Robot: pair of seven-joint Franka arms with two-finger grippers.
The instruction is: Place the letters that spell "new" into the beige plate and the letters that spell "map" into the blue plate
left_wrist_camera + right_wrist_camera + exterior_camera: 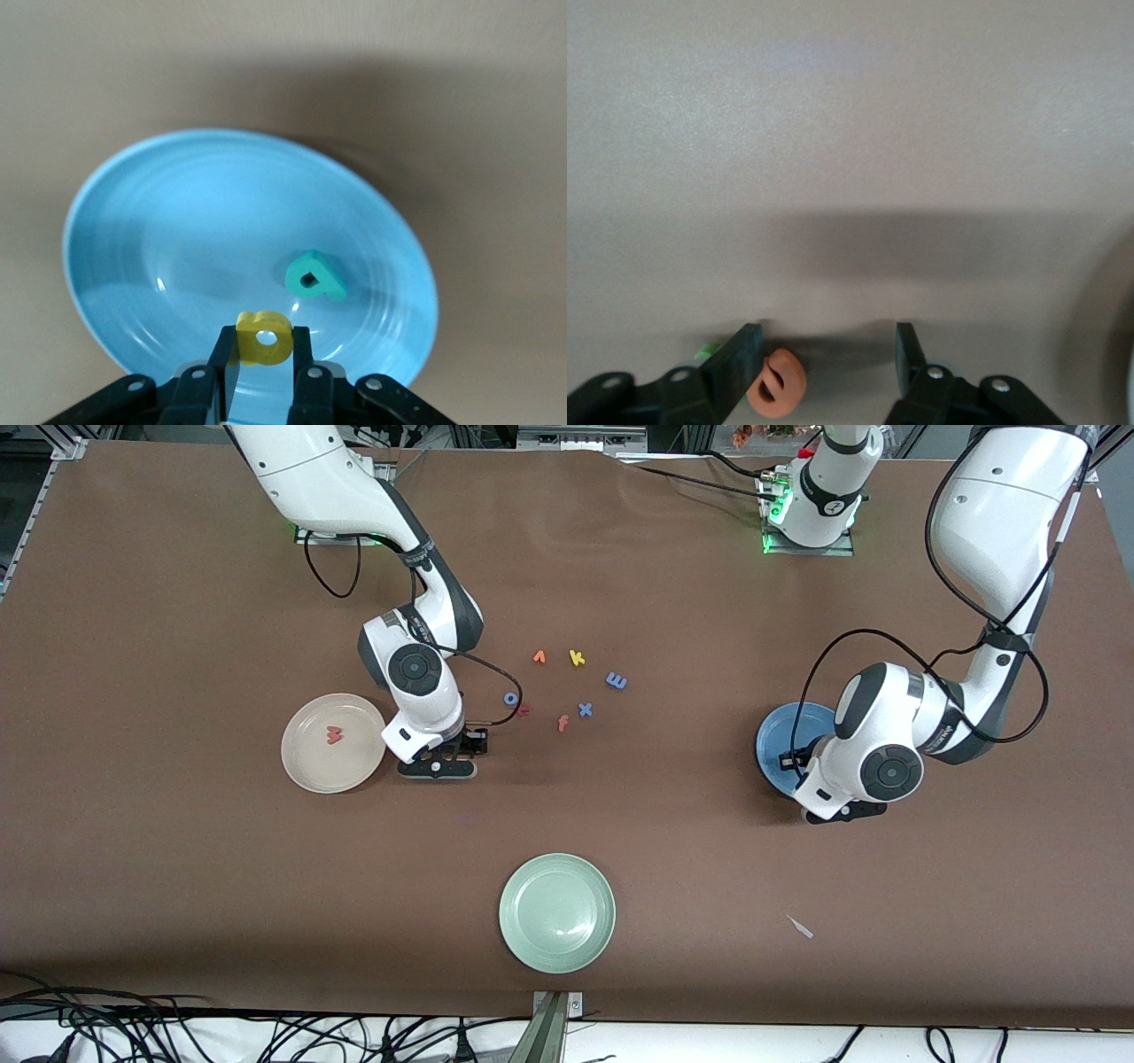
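Two arms work opposite ends of the table: I have the left gripper [263, 354] over the blue plate [115, 212], jaws pinching the yellow a [263, 337] for release beside the teal p [315, 276] lying inside. I have the right gripper [824, 354] low beside the beige plate [306, 766], which holds the pinkish-red w [334, 735]. Its jaws are spread, the orange e [778, 382] against one finger, not yet clamped.

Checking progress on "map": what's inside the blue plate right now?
A teal p lies in the blue plate. The left pincer holds a yellow a just over it. In the front view the arm covers most of the plate.
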